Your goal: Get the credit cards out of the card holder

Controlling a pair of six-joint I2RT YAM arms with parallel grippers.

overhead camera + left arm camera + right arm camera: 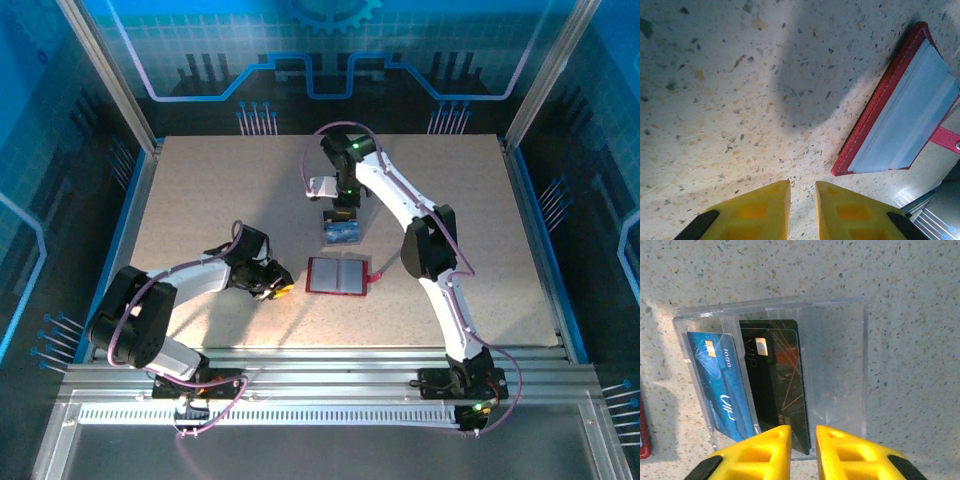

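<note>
The red card holder (337,275) lies open and flat in the middle of the table, grey pockets (910,115) up, its red strap tab (945,137) at the right. A blue credit card (722,385) and a black credit card (777,385) stand in slots of a clear plastic stand (840,365) behind the holder. My right gripper (803,432) hovers right over this stand (341,235), jaws a narrow gap apart; the black card's corner sits just beyond the gap, not pinched. My left gripper (802,187) rests low just left of the holder, jaws slightly apart over bare table.
The speckled tabletop (200,200) has free room to the left and right. Metal rails (330,385) run along the near edge, and blue walls enclose the sides and back. A sliver of the red holder (642,435) shows at the left of the right wrist view.
</note>
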